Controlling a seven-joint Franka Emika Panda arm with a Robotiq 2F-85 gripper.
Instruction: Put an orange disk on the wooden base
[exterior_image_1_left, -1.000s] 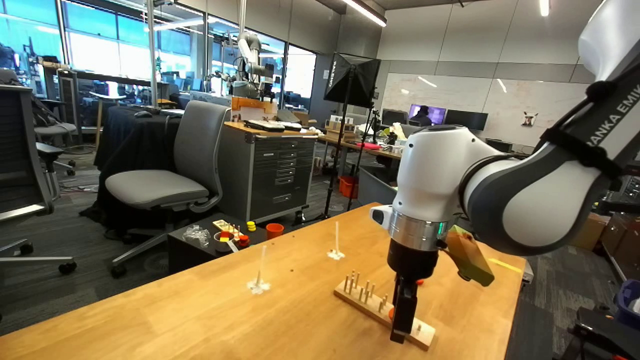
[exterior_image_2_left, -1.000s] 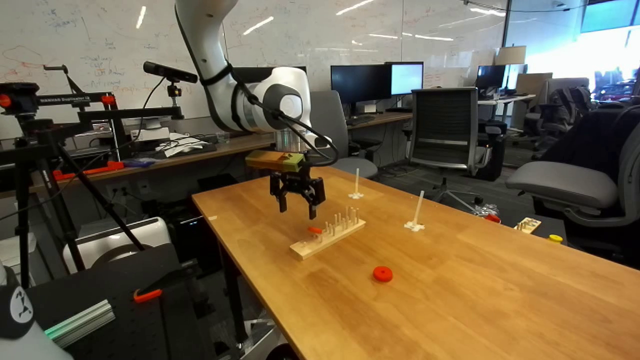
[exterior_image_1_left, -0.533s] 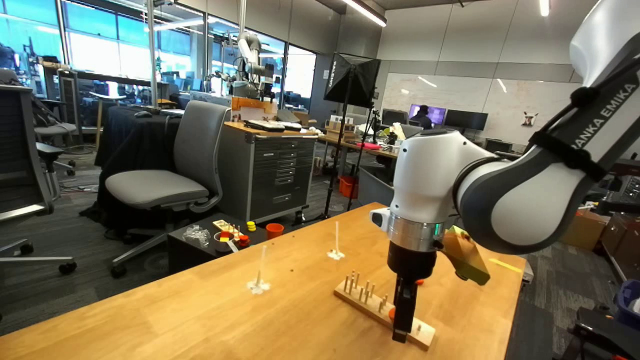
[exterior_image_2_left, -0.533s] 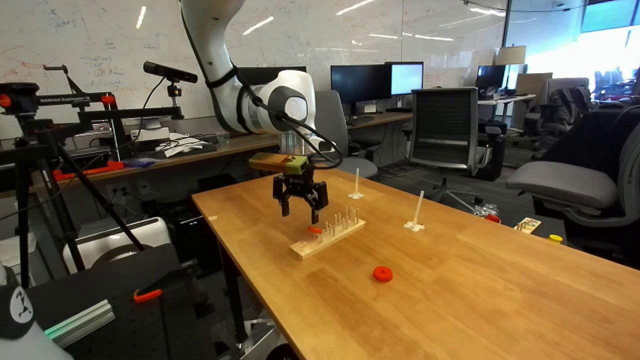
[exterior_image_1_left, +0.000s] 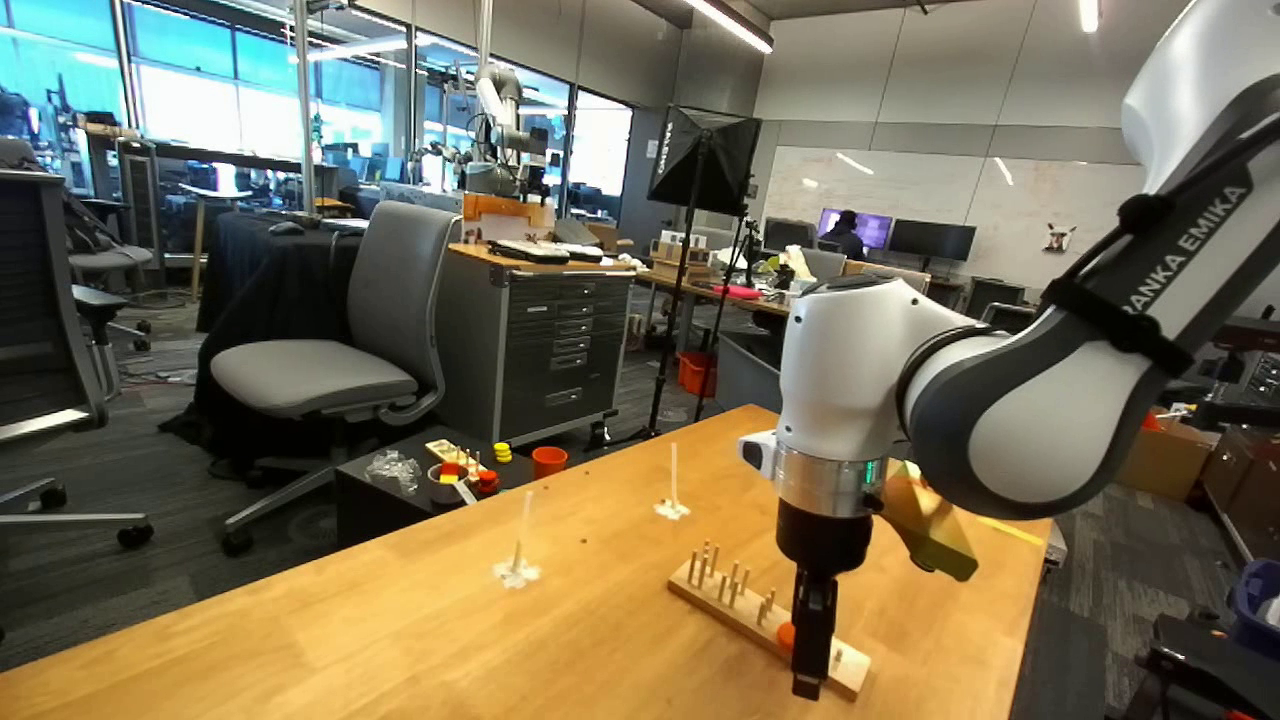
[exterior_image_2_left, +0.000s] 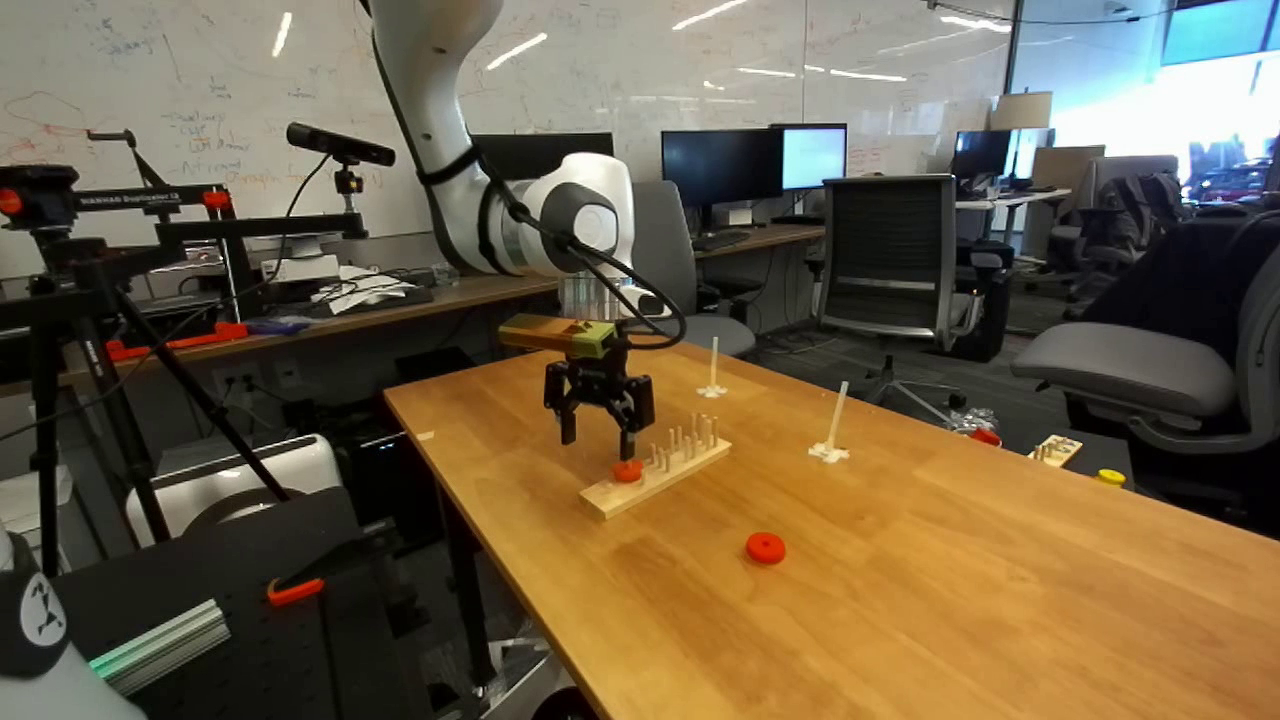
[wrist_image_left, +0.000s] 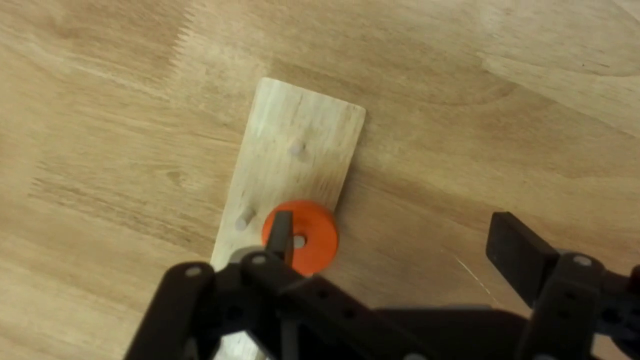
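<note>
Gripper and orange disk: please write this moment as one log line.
gripper: open, holding nothing | orange disk: around a peg of the wooden base | their contact: unclear

In an ext. view, low room to pass btwn wooden base (exterior_image_2_left: 660, 481) & right post (exterior_image_2_left: 837, 415); pegs (exterior_image_2_left: 694, 433) obstruct base's far half; orange disk (exterior_image_2_left: 627, 473) on base obstructs just below 1 finger (exterior_image_2_left: 628, 443).

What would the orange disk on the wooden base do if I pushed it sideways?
It probably wouldn't roll away: a peg shows through the middle of the orange disk, so it would likely catch. It seems stiff, with an evenly round rim. Lifted straight up, it might slip free, since nothing caps the peg.
</note>
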